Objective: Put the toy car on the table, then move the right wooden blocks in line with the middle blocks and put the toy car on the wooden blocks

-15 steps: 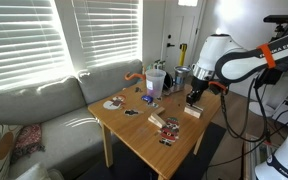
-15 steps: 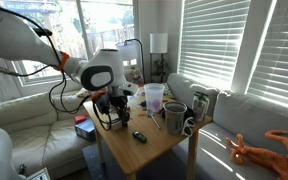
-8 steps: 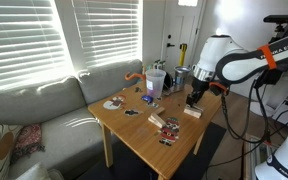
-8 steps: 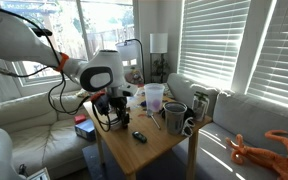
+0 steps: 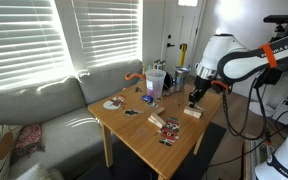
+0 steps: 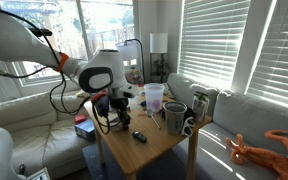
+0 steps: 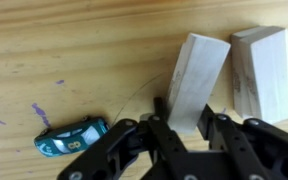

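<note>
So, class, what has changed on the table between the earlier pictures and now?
Nothing visibly changed. The gripper stays low over the table at the wooden blocks, and the cups have not moved.

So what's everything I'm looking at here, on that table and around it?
table: one, light wood, beside the sofa
wooden blocks: a few, pale tan, two of them next to each other on the table, one tilted
toy car: one, teal and dark, on the table, apart from the blocks
striped pieces: about two, red and white, near the table's front edge
clear cup: one, see-through, far side of the table
mugs: two, greyish, by the cup
sofa: one, pale grey, under the blinds
orange toy: one, orange, on a cushion
robot arm: one, white, reaching over the table
claw: one, black, fingers either side of the tilted block's end
</note>
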